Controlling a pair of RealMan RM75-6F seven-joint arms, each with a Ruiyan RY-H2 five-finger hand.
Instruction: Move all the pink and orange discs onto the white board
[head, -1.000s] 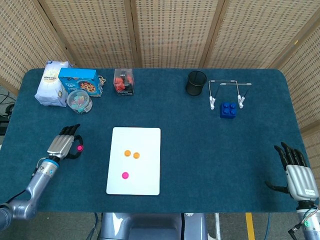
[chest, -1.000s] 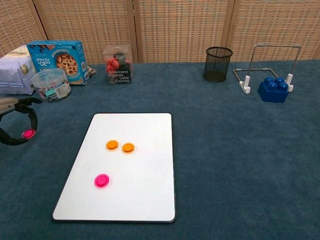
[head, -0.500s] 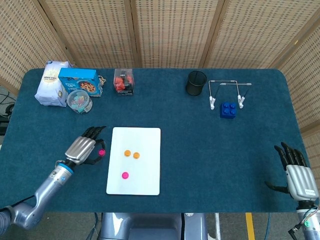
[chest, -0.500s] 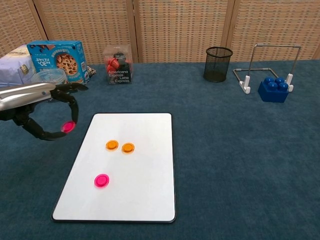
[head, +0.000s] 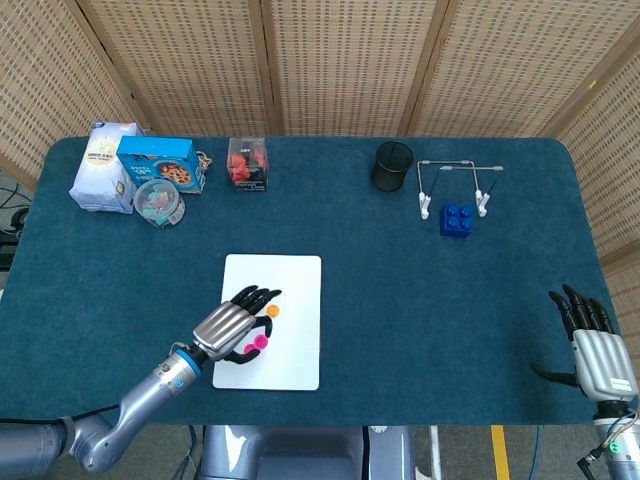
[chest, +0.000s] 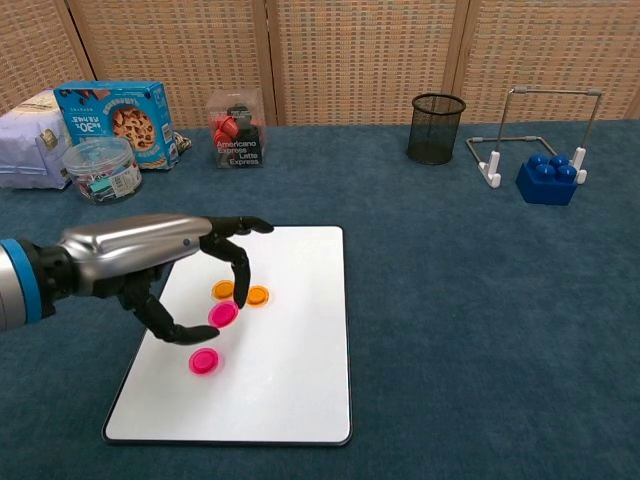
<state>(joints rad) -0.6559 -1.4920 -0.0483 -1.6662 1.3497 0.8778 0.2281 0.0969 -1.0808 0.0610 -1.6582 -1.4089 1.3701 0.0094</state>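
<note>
The left hand (chest: 175, 265) pinches a pink disc (chest: 223, 315) by its rim above the white board (chest: 300, 390); small, light, stiff, likely slippery.

I'm seeing my left hand (chest: 165, 262) showing a smooth silver-grey shell over its back, with black segmented fingers (chest: 238, 262) and a bright blue band at the wrist. The forearm behind it is looking rounded and grey. My right hand (head: 592, 345) is wearing the same silver back and black fingers.
</note>
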